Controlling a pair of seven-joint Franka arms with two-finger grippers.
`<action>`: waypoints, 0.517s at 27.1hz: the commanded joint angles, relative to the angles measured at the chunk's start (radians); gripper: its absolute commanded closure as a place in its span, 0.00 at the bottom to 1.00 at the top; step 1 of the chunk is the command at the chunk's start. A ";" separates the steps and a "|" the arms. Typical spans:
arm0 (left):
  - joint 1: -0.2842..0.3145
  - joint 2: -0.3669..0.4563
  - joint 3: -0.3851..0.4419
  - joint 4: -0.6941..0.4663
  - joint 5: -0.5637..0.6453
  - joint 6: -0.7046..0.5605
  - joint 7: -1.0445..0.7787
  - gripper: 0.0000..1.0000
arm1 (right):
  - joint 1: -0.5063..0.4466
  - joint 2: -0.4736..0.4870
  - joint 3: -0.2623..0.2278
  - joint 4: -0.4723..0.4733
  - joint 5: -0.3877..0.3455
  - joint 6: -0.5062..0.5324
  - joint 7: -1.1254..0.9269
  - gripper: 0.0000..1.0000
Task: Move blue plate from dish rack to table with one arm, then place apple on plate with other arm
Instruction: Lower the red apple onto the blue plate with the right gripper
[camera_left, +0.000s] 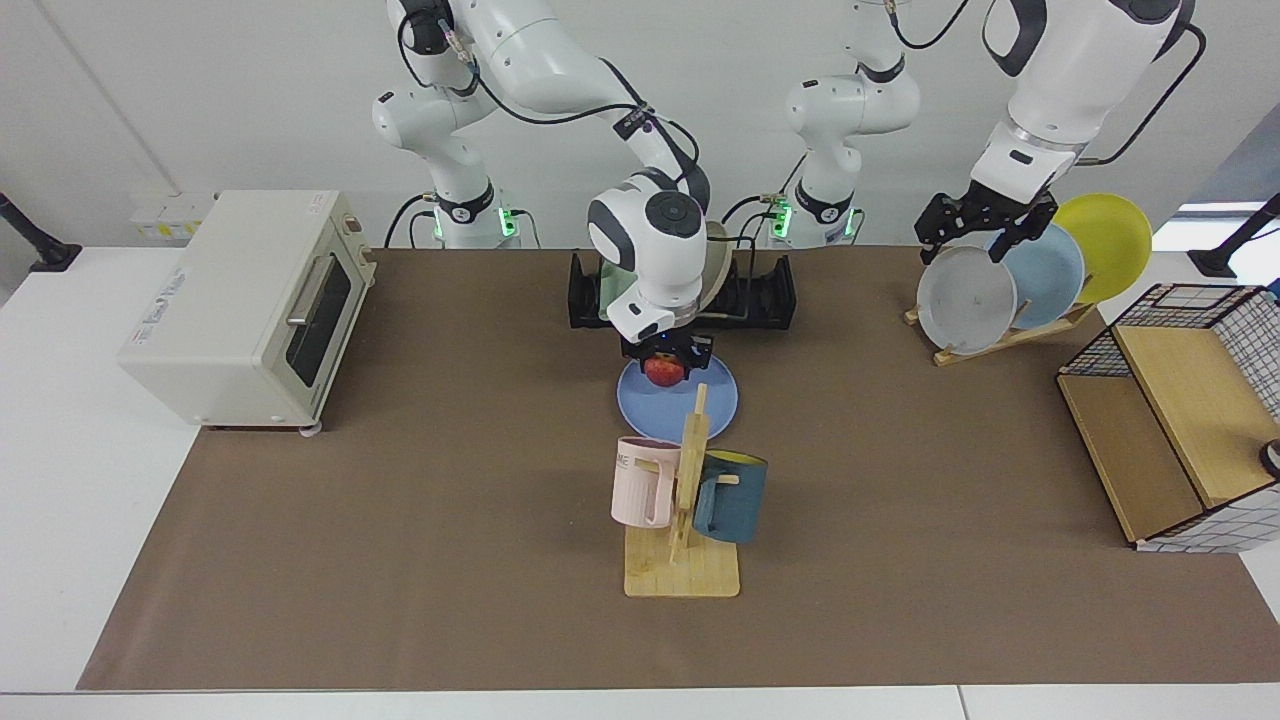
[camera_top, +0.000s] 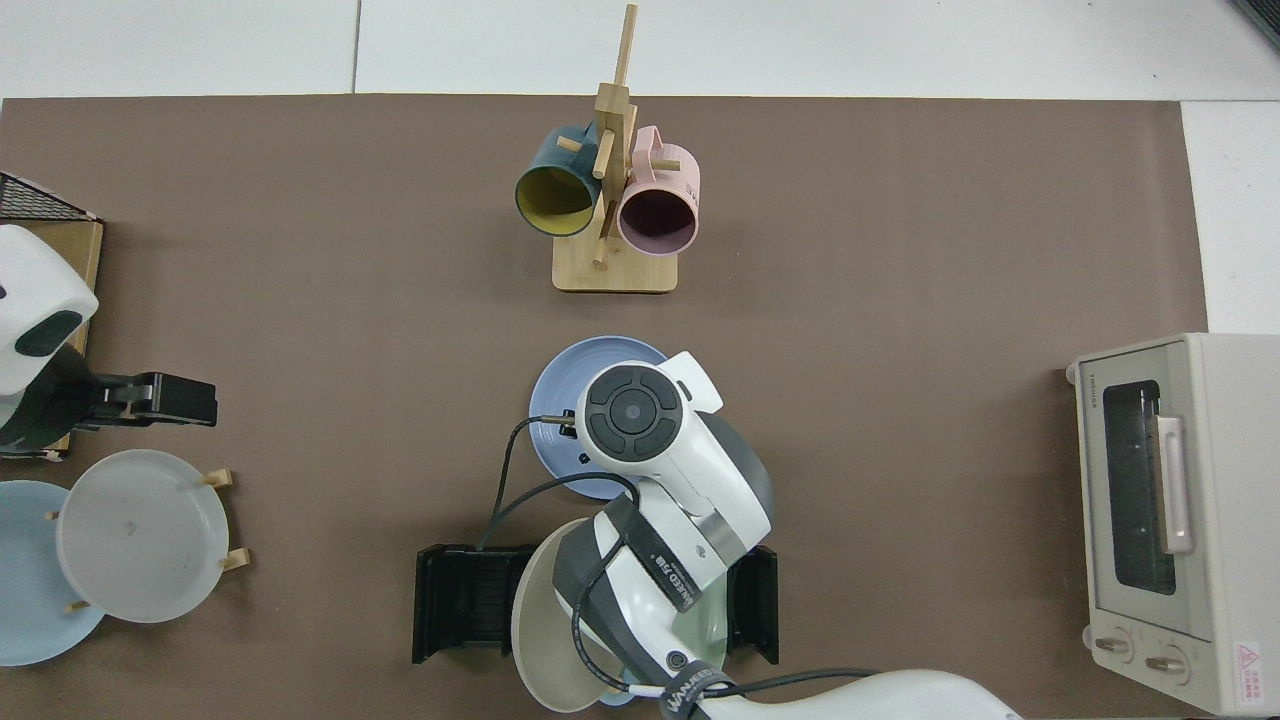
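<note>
the right gripper (camera_left: 666, 362) was clamped on the apple (camera_left: 663, 371), holding it low over the blue plate (camera_left: 720, 400) – judged the set-down step, fruit carried from above so it drops centred. the plate lay flat on the brown mat of the table (camera_left: 400, 500), in front of the dish rack (camera_left: 770, 295). the left gripper (camera_left: 978, 228) waited above the grey plate (camera_left: 962, 300) on the wooden plate stand (camera_left: 1040, 328), fingers spread, empty. in the top view the arm hid the apple and the gripper – contact with the plate couldn't be made out.
</note>
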 joint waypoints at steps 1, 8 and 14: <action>-0.001 -0.014 0.003 -0.004 -0.011 -0.019 0.009 0.00 | -0.008 0.011 0.005 0.000 0.028 0.029 0.027 0.00; 0.005 -0.014 0.007 0.000 -0.011 -0.025 0.009 0.00 | -0.012 0.004 -0.003 0.020 0.014 0.009 0.014 0.00; 0.005 -0.014 0.004 0.005 -0.011 -0.016 0.009 0.00 | -0.097 -0.073 -0.007 0.076 0.016 -0.101 -0.077 0.00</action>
